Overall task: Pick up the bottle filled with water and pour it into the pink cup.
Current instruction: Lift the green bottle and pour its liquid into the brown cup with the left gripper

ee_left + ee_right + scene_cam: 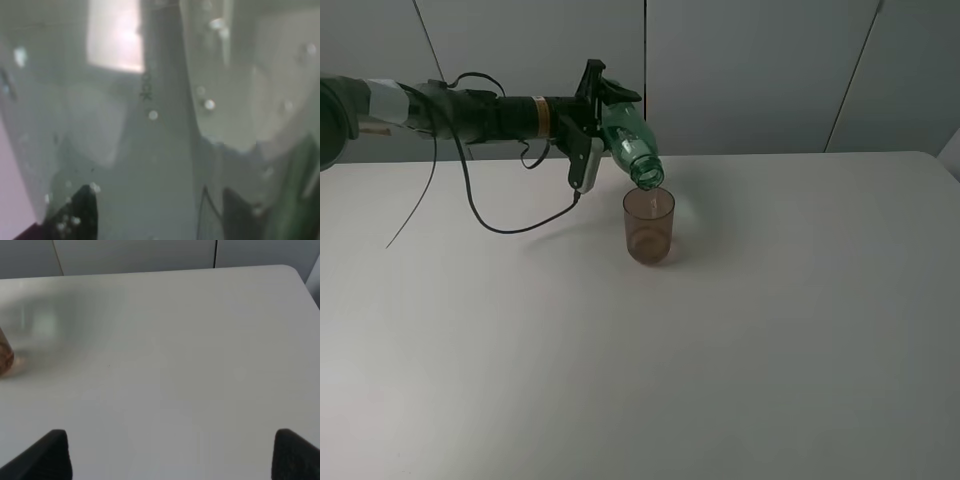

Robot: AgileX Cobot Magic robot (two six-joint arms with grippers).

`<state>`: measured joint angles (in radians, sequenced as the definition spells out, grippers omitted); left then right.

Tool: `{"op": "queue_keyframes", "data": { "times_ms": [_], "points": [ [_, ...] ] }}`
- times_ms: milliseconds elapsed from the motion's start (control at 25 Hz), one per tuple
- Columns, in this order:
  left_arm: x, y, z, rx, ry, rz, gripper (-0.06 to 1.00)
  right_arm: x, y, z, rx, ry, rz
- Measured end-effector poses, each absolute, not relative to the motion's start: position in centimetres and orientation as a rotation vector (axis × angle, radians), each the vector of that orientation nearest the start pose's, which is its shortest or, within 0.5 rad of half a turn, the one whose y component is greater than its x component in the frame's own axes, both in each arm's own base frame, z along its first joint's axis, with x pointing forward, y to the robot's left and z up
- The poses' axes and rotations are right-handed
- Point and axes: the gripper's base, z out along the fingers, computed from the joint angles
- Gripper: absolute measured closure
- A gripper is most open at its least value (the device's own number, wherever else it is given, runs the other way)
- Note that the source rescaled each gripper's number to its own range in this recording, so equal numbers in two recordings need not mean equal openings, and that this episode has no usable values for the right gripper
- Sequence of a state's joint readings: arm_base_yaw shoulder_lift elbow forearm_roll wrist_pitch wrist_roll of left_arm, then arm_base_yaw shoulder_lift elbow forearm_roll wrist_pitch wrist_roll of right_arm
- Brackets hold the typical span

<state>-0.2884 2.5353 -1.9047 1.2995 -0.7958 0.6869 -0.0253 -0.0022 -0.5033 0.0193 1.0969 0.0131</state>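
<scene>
The green bottle is tilted steeply, its open neck down just above the rim of the pink cup, which stands upright on the white table. A thin stream of water runs from the neck into the cup. My left gripper is shut on the bottle's body, held above and left of the cup. In the left wrist view the bottle fills the picture, wet with droplets. My right gripper is open and empty over bare table; an edge of the cup shows at that view's side.
A black cable hangs from the left arm over the table left of the cup. The table's back edge meets a pale panelled wall.
</scene>
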Motion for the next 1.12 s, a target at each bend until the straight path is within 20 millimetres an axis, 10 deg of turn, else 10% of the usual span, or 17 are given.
{"op": "queue_keyframes", "data": {
  "times_ms": [1120],
  "points": [
    [50.1, -21.2, 14.6, 1.761, 0.216, 0.502, 0.93, -0.7, 0.2, 27.5, 0.038, 2.074, 0.016]
  ]
}}
